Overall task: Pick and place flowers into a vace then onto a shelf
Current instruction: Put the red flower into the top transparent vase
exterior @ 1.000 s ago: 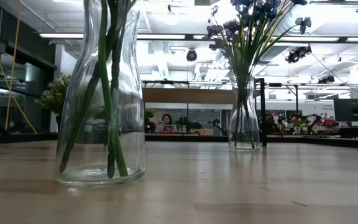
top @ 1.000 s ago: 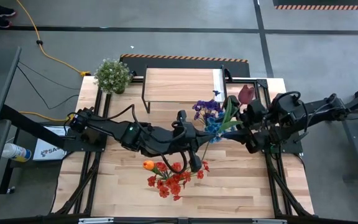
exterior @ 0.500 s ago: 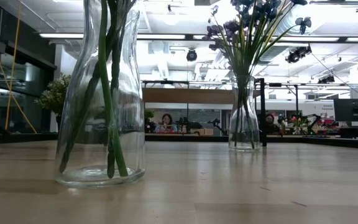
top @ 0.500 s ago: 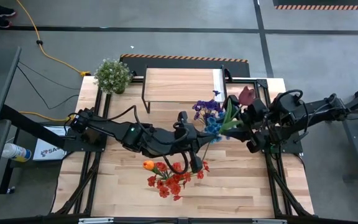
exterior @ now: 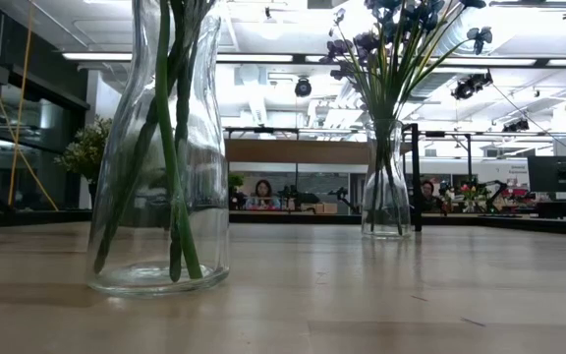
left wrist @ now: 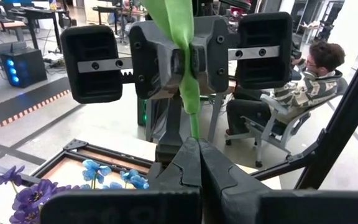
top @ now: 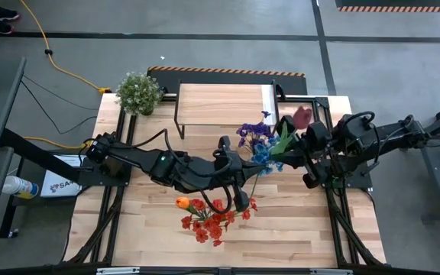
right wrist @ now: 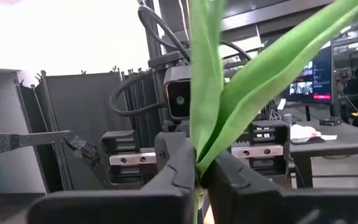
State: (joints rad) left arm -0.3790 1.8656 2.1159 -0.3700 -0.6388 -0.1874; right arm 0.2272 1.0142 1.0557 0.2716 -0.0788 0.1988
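A dark maroon flower [top: 302, 116] with long green leaves [top: 284, 143] hangs in the air right of the table's middle. My left gripper [left wrist: 194, 146] and my right gripper [right wrist: 197, 168] face each other there, both shut on its stem. Beside them, a glass vase [exterior: 386, 182] holds purple and blue flowers [top: 254, 140]. A nearer vase [exterior: 160, 147] holds red flowers and one orange flower [top: 208, 218]. The shelf [top: 224, 105] stands at the table's far edge with nothing on its top. My left gripper pinches the thin green stem [left wrist: 194, 127] between its two fingertips, coming level from the table's left. The stem runs on from there into the other gripper, clear of the table. My right gripper pinches the stem where the leaves begin [right wrist: 199, 152], between its two fingers, coming from the table's right. The leaves [right wrist: 241, 81] stand out beyond the fingers, and the bloom lies toward the far edge.
A bushy potted plant [top: 138, 92] stands at the table's far left corner. People sit in the room beyond the table [left wrist: 291, 93]. Bare wood shows along the table's near right [top: 304, 229].
My right gripper has shut on the maroon flower's leafy stem, opposite my left gripper, which has kept its hold. The green leaves have swung a little toward the right arm. The bloom has stayed about where it was.
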